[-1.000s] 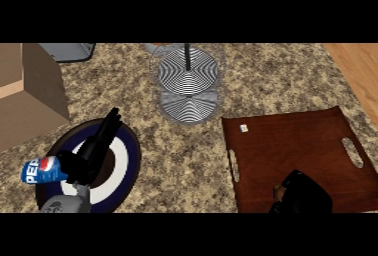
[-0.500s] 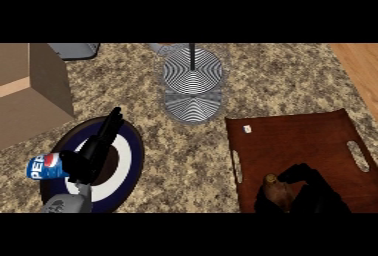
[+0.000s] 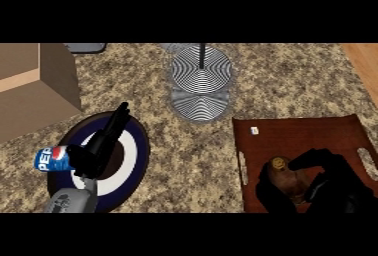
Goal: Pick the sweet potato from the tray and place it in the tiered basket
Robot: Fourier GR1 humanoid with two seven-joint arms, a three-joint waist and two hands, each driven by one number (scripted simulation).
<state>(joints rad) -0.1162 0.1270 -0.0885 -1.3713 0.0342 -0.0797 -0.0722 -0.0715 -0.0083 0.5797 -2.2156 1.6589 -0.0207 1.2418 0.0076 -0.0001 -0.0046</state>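
Note:
The brown sweet potato (image 3: 289,178) is held above the dark red-brown tray (image 3: 295,135) at the lower right. My right hand (image 3: 328,181) is over it, thumb and fingers curled round it from both sides; most of the potato is hidden. The tiered basket (image 3: 201,82), patterned in black and white rings with a thin black post, stands at the top centre. My left hand (image 3: 100,145) rests open at the lower left, fingers straight and pointing up over a dark blue and white plate (image 3: 133,150).
A Pepsi can (image 3: 52,159) lies beside the plate at the left. A cardboard box (image 3: 33,87) fills the upper left. A wooden surface shows at the top right corner. Speckled counter lies between plate, basket and tray.
My right hand has come further up onto the tray and closed round the sweet potato. The view has shifted slightly. The left hand has stayed put.

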